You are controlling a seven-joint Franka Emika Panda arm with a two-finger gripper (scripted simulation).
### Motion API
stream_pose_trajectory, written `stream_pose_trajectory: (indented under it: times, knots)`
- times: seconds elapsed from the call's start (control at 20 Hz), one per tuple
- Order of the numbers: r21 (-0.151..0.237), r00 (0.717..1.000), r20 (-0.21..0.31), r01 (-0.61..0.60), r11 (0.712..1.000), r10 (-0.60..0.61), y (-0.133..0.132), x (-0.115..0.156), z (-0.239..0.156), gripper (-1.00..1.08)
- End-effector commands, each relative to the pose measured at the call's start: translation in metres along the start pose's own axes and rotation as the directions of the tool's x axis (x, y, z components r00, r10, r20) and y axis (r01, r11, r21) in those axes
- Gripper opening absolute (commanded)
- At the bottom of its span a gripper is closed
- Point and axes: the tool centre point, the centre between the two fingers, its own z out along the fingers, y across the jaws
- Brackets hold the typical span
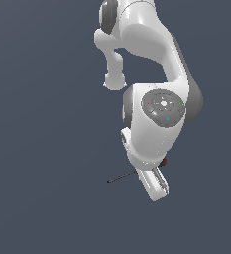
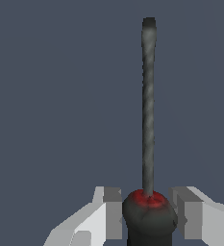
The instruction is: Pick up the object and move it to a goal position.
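The object is a small screwdriver with a red-and-black handle (image 2: pixel 149 216) and a long thin dark shaft (image 2: pixel 148 105). In the wrist view the handle sits between my gripper (image 2: pixel 148 214), and the grey pads (image 2: pixel 112 211) press against both of its sides. In the exterior view the shaft (image 1: pixel 121 176) sticks out toward the exterior view's left from under the white hand, and a bit of the red handle (image 1: pixel 165 161) shows on the other side. The gripper (image 1: pixel 151 173) itself is partly hidden there by the arm's wrist. I cannot tell whether the tool rests on the floor or hangs above it.
The white arm (image 1: pixel 151 59) fills the upper middle of the exterior view. Around it there is only a plain dark grey-blue ground (image 1: pixel 47 149). No goal marker shows in either view.
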Motion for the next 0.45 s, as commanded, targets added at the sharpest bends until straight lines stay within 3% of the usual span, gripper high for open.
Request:
stream_pose_trajectory:
  times: [0.0, 0.4]
  knots:
    - [0.001, 1.0, 0.0, 0.0, 1.0, 0.0, -0.004, -0.0001, -0.003, -1.0]
    - [0.001, 1.0, 0.0, 0.0, 1.0, 0.0, -0.0083, -0.0002, -0.0055, -1.0]
